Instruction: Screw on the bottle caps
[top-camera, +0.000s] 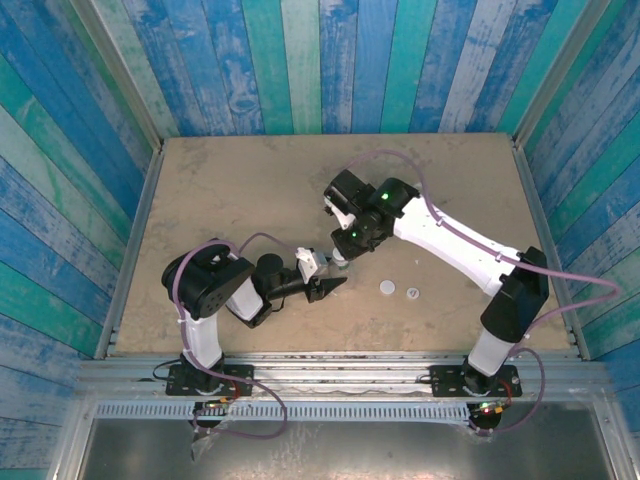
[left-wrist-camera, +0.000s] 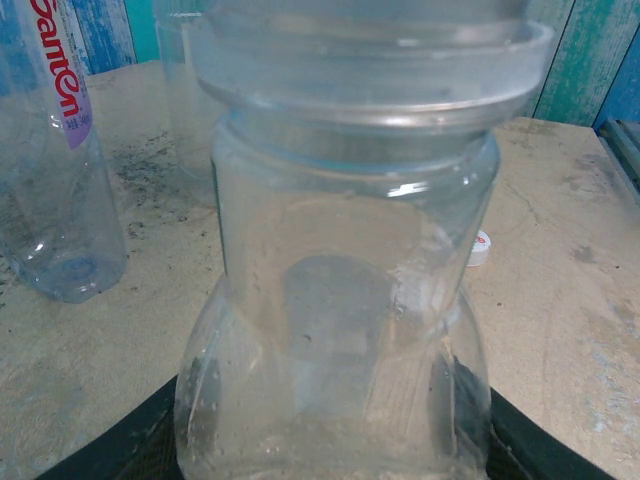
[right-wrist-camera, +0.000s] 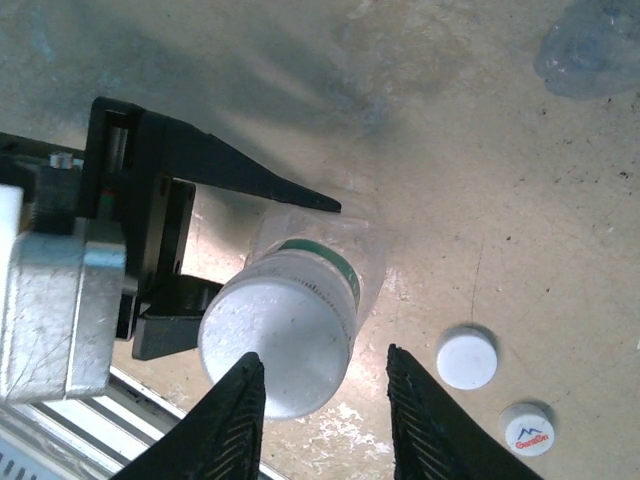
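**Q:** What is your left gripper doing?

**A:** My left gripper (top-camera: 325, 277) is clamped on the green-labelled bottle (right-wrist-camera: 325, 265). One black finger (right-wrist-camera: 250, 180) runs along one side of its body and the other shows at the opposite side. This is near the front middle of the table (top-camera: 250, 180). In my left wrist camera the clear body sits right up close and upright, with the level tabletop behind it. I cannot tell whether its base touches the table.

**Q:** Where is its cap?

**A:** A white cap (right-wrist-camera: 275, 345) sits on that bottle's neck. I cannot tell how far down it is screwed.

**Q:** What about your right gripper?

**A:** My right gripper (right-wrist-camera: 325, 415) hangs just above the bottle and points down, with its ribbed fingers (right-wrist-camera: 235, 430) spread apart. It grips nothing. The cap lies toward one finger rather than squarely in the gap. That finger hides part of the cap, so I cannot say whether they touch.

**Q:** Where are the other caps?

**A:** Two lie loose on the table just to the right of the held bottle, near each other but not touching. One is a plain white cap (right-wrist-camera: 467, 357). Beyond it is a cap with a printed logo (right-wrist-camera: 528, 428).

**Q:** And the other bottles?

**A:** At the left of my left wrist view, the pink-labelled bottle (left-wrist-camera: 55, 200) stands on the table behind the held one. A third clear bottle (left-wrist-camera: 185, 110) stands just past it. The necks of both are cut off by the frame.
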